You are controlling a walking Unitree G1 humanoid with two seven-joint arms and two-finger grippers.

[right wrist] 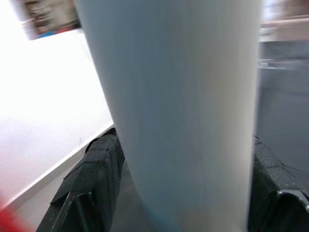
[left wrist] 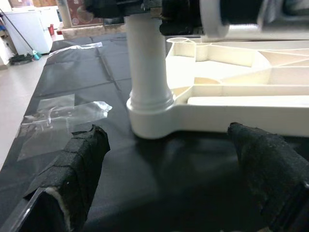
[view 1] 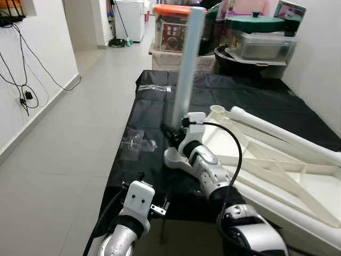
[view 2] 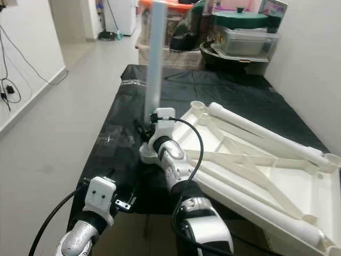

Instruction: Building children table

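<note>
A white plastic tabletop lies upside down on a black sheet. A white table leg stands upright in the tabletop's near corner socket. My right gripper is shut on the lower part of this leg; in the right wrist view the leg sits between the black fingers. My left gripper is open, low over the sheet's near edge, a short way in front of the socket. Its fingers stand wide apart, holding nothing. Another long white tube lies across the tabletop.
Clear plastic wrappers lie on the sheet left of the socket, and another wrapper lies farther back. Storage boxes and pots crowd the far end. A wall runs close on the right. Tiled floor opens to the left.
</note>
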